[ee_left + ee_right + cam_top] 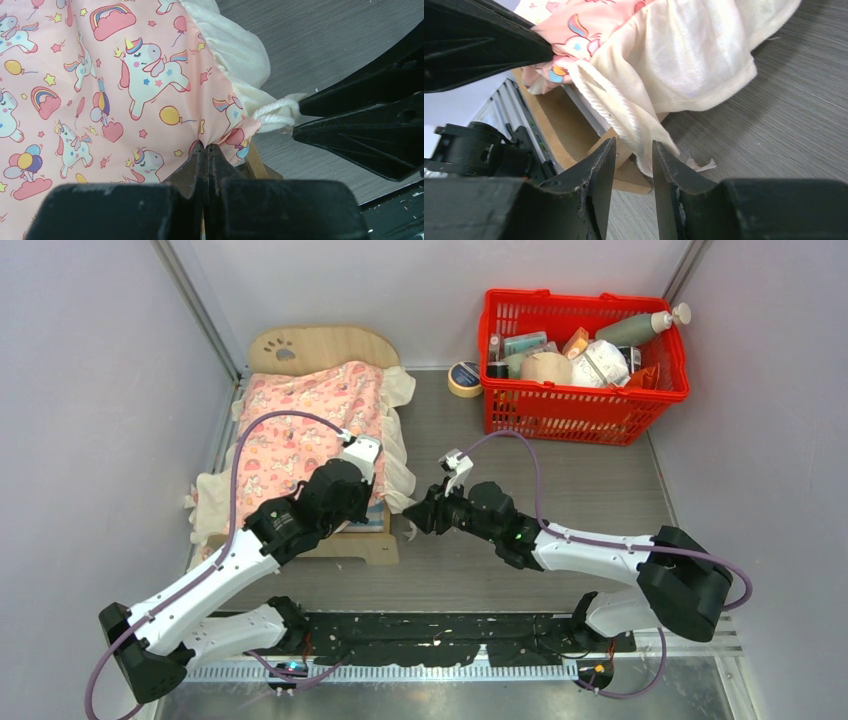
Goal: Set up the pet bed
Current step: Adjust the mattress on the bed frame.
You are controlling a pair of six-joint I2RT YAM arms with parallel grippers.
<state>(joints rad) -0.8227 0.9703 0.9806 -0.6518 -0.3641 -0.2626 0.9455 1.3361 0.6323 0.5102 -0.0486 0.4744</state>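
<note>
The left gripper (206,148) is closed tight, its black tips pinching a pucker of the pink unicorn-print blanket (100,100) at the pet bed's (322,346) foot corner. The right gripper (634,152) stands partly open just off that same corner. The hem of the blanket's cream frill (684,55) hangs into the gap between its jaws, unclamped. The frill is soft ribbed cloth gathered on a twisted white cord (604,95). The bed is light plywood with an arched headboard and a paw-print cutout. It stands on the grey wood-grain table (560,495), with the blanket draped over it. Right of the headboard lies a tape roll (464,378), and beyond that a red plastic mesh basket (560,418).
</note>
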